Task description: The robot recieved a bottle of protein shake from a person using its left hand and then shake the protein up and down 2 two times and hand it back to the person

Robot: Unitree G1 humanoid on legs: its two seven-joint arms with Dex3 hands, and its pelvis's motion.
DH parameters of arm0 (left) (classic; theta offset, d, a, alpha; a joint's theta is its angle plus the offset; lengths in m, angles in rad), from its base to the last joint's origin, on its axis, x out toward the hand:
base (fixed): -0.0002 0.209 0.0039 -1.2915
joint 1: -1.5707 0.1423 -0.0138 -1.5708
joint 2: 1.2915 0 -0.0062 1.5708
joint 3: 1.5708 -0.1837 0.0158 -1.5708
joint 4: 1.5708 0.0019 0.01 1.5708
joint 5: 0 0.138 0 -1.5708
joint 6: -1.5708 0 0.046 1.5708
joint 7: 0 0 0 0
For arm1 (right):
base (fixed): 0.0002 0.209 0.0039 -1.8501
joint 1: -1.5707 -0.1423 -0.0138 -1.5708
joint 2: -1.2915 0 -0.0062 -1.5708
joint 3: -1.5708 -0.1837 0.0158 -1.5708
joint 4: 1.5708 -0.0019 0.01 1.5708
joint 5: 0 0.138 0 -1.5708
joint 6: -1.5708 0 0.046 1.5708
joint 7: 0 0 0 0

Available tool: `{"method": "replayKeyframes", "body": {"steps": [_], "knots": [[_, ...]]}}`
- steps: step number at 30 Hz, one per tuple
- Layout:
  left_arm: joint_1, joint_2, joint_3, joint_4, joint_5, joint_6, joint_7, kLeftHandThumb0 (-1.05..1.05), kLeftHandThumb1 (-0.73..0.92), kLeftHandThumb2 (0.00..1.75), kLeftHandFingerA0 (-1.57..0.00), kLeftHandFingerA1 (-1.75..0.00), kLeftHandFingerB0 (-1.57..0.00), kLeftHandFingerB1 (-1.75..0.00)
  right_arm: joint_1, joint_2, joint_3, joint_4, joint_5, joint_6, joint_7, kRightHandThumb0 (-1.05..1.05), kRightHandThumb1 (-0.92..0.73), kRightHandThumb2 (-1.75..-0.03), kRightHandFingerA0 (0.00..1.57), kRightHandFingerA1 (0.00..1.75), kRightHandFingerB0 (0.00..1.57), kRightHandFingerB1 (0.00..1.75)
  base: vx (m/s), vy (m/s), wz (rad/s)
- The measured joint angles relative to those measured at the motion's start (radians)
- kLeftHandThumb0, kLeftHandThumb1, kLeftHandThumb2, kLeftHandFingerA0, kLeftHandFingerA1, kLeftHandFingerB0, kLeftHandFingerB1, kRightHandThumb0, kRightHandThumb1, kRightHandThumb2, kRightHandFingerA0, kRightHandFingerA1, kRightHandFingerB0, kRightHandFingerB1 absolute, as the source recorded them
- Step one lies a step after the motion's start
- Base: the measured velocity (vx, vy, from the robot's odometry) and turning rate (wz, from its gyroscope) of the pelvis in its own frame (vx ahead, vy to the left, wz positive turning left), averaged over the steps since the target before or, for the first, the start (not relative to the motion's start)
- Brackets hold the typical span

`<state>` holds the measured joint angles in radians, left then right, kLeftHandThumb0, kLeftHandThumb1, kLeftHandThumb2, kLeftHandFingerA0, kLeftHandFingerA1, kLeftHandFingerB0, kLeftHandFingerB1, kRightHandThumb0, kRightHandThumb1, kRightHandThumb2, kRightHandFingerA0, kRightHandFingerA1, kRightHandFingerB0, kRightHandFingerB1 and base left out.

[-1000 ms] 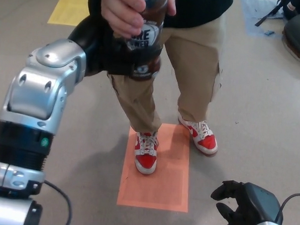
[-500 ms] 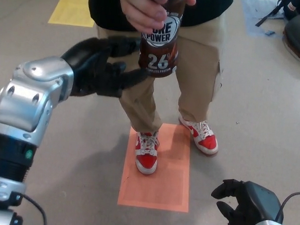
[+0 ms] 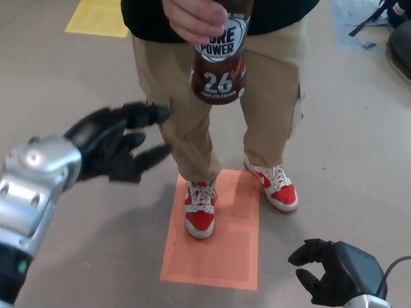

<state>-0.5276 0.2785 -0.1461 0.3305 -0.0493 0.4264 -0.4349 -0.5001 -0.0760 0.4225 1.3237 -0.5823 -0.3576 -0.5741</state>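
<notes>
Hanging upright from a person's hand (image 3: 194, 14) at the top of the head view, the protein shake bottle (image 3: 220, 59) sits above and to the right of the robot's left hand (image 3: 117, 150), well apart from it and touching none of its fingers. That left hand reaches in from the lower left on a silver forearm (image 3: 30, 194), its black fingers (image 3: 142, 114) spread wide and pointing toward the person, holding nothing; the thumb and two thick fingers fan out with clear gaps between them. The bottle is dark brown with a white band reading "CORE POWER", partly covered by the person's fingers, and a large "26" above small white lettering near its base. Its cap is hidden by the grip and the picture's top edge. Behind the bottle stand the person's khaki trousers (image 3: 269, 95), and below, red and white sneakers (image 3: 201, 210), one on an orange floor mat (image 3: 218, 257) and the other at its edge. The robot's right hand (image 3: 323, 268) hangs low at the bottom right, far from the bottle, its fingers loosely curled but apart and empty.
</notes>
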Motion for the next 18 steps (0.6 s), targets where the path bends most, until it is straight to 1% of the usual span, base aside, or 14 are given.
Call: {"method": "replayKeyframes", "body": {"steps": [3, 4, 6, 7, 9, 11, 12, 14, 16, 17, 18], "knots": [[0.027, 0.0, -0.001, 0.033, 0.009, -0.032, 0.024, -0.57, 0.47, 0.72, -0.24, -0.42, -0.15, -0.36, 0.0, 0.001, 0.0, 0.0, 0.0, 0.0, 0.0, -0.39, -0.68, -0.79, 0.98, 0.77, 0.89, 0.52, 0.0, 0.0, 0.0], [0.046, 0.0, -0.004, 0.066, 0.02, -0.061, 0.047, -0.57, 0.47, 0.72, -0.24, -0.42, -0.15, -0.36, -0.002, 0.001, 0.0, 0.0, 0.0, 0.0, 0.0, -0.39, -0.68, -0.79, 0.98, 0.77, 0.89, 0.52, 0.0, 0.0, 0.0], [0.065, 0.0, -0.007, 0.101, 0.035, -0.093, 0.072, -0.54, 0.45, 0.7, -0.24, -0.42, -0.15, -0.36, -0.005, 0.002, 0.0, 0.0, 0.0, 0.0, 0.0, -0.38, -0.68, -0.79, 0.99, 0.78, 0.88, 0.52, 0.0, 0.0, 0.0], [0.072, 0.0, -0.009, 0.116, 0.04, -0.105, 0.082, -0.51, 0.43, 0.67, -0.24, -0.42, -0.14, -0.35, -0.006, 0.002, 0.0, 0.0, 0.0, 0.0, 0.0, -0.38, -0.67, -0.79, 1.01, 0.83, 0.89, 0.53, 0.0, 0.0, 0.0], [0.085, 0.0, -0.014, 0.154, 0.051, -0.137, 0.106, -0.48, 0.42, 0.65, -0.25, -0.42, -0.12, -0.34, -0.009, 0.003, 0.0, 0.0, 0.0, 0.0, 0.0, -0.39, -0.69, -0.78, 1.0, 0.81, 0.89, 0.52, 0.0, 0.0, 0.0], [0.095, 0.0, -0.023, 0.198, 0.064, -0.169, 0.13, -0.5, 0.41, 0.65, -0.25, -0.42, -0.12, -0.34, -0.011, 0.003, -0.001, 0.0, 0.0, 0.0, 0.0, -0.38, -0.68, -0.78, 1.01, 0.82, 0.89, 0.52, 0.0, 0.0, 0.0], [0.098, 0.0, -0.028, 0.22, 0.071, -0.183, 0.141, -0.54, 0.4, 0.66, -0.25, -0.43, -0.08, -0.33, -0.012, 0.002, -0.001, 0.0, 0.0, 0.0, 0.0, -0.37, -0.67, -0.79, 1.0, 0.8, 0.89, 0.52, 0.0, 0.0, 0.0], [0.103, 0.001, -0.037, 0.269, 0.083, -0.215, 0.166, -0.57, 0.41, 0.67, -0.26, -0.43, -0.08, -0.33, -0.017, 0.003, -0.002, 0.0, 0.0, 0.0, 0.001, -0.37, -0.66, -0.8, 1.01, 0.78, 0.89, 0.52, 0.0, 0.0, 0.0], [0.106, 0.002, -0.047, 0.318, 0.093, -0.247, 0.191, -0.6, 0.4, 0.71, -0.26, -0.45, -0.08, -0.3, -0.023, 0.003, -0.002, 0.0, 0.0, 0.0, 0.001, -0.38, -0.66, -0.81, 1.01, 0.79, 0.89, 0.53, 0.0, 0.0, 0.0], [0.106, 0.002, -0.049, 0.328, 0.096, -0.254, 0.196, -0.65, 0.41, 0.72, -0.27, -0.44, -0.09, -0.28, -0.024, 0.003, -0.002, 0.0, 0.001, 0.0, 0.001, -0.37, -0.63, -0.84, 1.01, 0.85, 0.9, 0.55, 0.0, 0.0, 0.0], [0.109, 0.003, -0.058, 0.361, 0.108, -0.275, 0.215, -0.65, 0.41, 0.72, -0.27, -0.44, -0.09, -0.28, -0.027, 0.003, -0.002, 0.0, 0.0, 0.0, 0.001, -0.37, -0.63, -0.84, 1.01, 0.85, 0.9, 0.55, 0.0, 0.0, 0.0]]}}
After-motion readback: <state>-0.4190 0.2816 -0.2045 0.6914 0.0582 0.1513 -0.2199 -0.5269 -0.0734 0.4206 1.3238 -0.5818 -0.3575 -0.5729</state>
